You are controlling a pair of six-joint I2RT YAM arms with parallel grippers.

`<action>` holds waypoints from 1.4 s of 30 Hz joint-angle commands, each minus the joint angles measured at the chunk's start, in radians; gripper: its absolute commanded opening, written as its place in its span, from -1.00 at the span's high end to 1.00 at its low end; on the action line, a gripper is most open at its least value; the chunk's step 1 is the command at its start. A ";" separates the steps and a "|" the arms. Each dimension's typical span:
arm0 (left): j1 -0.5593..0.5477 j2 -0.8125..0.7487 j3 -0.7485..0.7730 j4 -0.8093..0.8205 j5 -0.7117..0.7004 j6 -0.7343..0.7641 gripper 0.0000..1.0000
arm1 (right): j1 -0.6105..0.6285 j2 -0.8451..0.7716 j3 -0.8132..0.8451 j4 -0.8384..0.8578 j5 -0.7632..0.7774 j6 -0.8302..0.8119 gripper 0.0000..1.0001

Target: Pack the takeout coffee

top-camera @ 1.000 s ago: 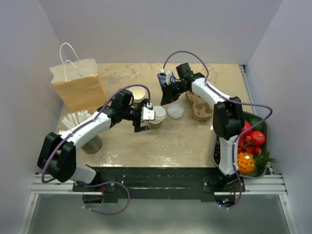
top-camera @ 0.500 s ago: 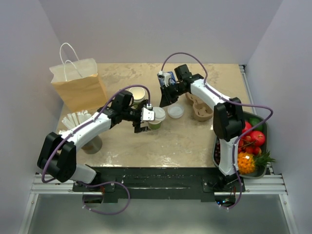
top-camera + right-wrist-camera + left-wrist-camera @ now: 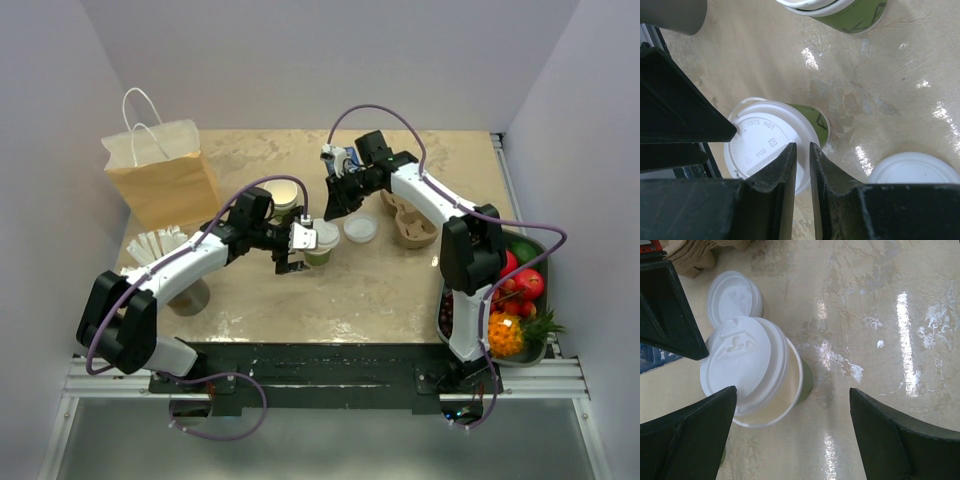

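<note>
The takeout coffee (image 3: 321,244), an olive-green cup, stands mid-table with its white lid (image 3: 742,367) sitting off-centre, so the cream inside shows at one edge. My left gripper (image 3: 298,248) is open beside it. In the left wrist view the cup (image 3: 790,385) is close to the left finger (image 3: 690,440). My right gripper (image 3: 335,200) is shut and empty, hovering just above the lid (image 3: 760,145). A matching cup with no lid (image 3: 285,195) stands behind and also shows in the right wrist view (image 3: 850,15).
A loose white lid (image 3: 360,229) lies right of the cup. A pulp cup carrier (image 3: 410,220) is further right. A brown paper bag (image 3: 165,175) stands at the back left. A fruit tray (image 3: 545,290) sits at the right edge. A grey cup (image 3: 190,295) and napkins (image 3: 155,243) are on the left.
My right gripper has shifted slightly left and toward the back above the cup. My left gripper and the cup have hardly moved.
</note>
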 commanded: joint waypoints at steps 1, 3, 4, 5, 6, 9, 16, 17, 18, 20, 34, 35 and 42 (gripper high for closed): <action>0.004 -0.011 -0.011 0.045 0.046 0.018 -0.96 | 0.001 -0.057 0.021 0.022 0.037 0.009 0.58; 0.004 -0.011 -0.011 0.045 0.046 0.017 -0.96 | -0.009 -0.070 0.030 0.022 0.048 0.008 0.57; 0.004 -0.010 -0.009 0.045 0.049 0.019 -0.96 | -0.010 -0.074 0.031 0.022 0.046 0.008 0.57; 0.004 -0.010 -0.008 0.045 0.049 0.021 -0.96 | -0.013 -0.074 0.033 0.019 0.046 0.005 0.57; 0.004 -0.008 -0.008 0.043 0.049 0.022 -0.96 | -0.018 -0.080 0.033 0.014 0.046 0.003 0.57; 0.004 -0.006 -0.003 0.036 0.049 0.027 -0.95 | -0.022 -0.088 0.024 0.007 0.065 -0.009 0.57; 0.004 -0.008 -0.003 0.022 0.040 0.027 -0.94 | -0.022 -0.093 -0.013 -0.021 0.138 -0.034 0.57; 0.004 -0.009 -0.003 0.022 0.039 0.025 -0.94 | -0.022 -0.096 -0.021 -0.021 0.144 -0.037 0.57; 0.004 -0.010 -0.003 0.022 0.040 0.027 -0.94 | -0.022 -0.097 -0.024 -0.024 0.144 -0.038 0.57; 0.004 -0.008 -0.003 0.023 0.040 0.025 -0.94 | -0.022 -0.097 -0.027 -0.021 0.163 -0.046 0.57; 0.004 -0.003 -0.003 0.026 0.031 0.004 -0.93 | -0.001 -0.100 -0.047 -0.043 0.131 -0.078 0.57; 0.004 -0.003 -0.002 0.026 0.028 0.004 -0.93 | 0.001 -0.100 -0.048 -0.044 0.131 -0.078 0.57; 0.006 -0.002 -0.009 0.017 0.026 0.004 -0.93 | 0.014 -0.105 -0.061 -0.059 0.128 -0.089 0.57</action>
